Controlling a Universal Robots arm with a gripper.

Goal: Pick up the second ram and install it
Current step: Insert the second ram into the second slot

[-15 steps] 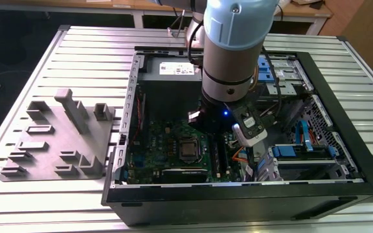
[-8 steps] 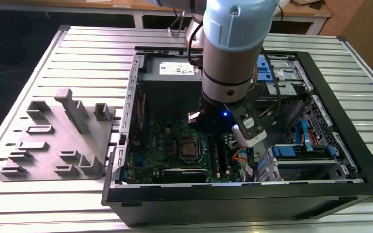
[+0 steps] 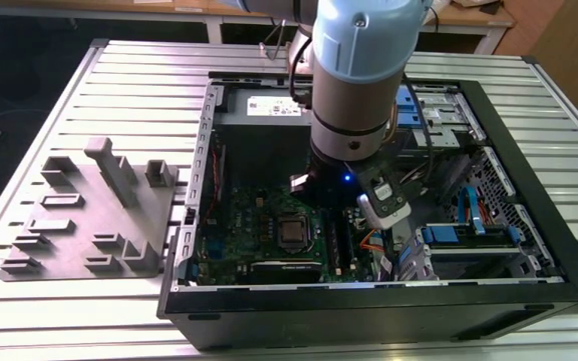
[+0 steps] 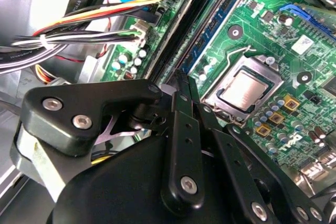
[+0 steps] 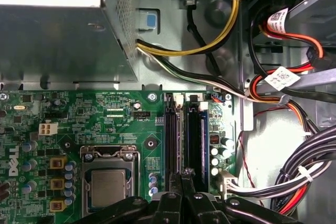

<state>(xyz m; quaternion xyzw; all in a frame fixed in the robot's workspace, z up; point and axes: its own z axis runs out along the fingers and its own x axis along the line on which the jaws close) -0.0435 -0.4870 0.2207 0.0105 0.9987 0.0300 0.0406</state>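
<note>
In the exterior view the black gripper (image 3: pixel 342 197) hung inside the open black computer case (image 3: pixel 530 248). In both wrist views its fingers (image 4: pixel 182 88) were pressed together atop the thin blue-green memory stick (image 4: pixel 219 17), seated in the long black slots (image 5: pixel 195 132) beneath.

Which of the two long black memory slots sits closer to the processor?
The inner slot, right beside the processor socket. The outer slot lies beyond it, next to the row of small capacitors.
</note>
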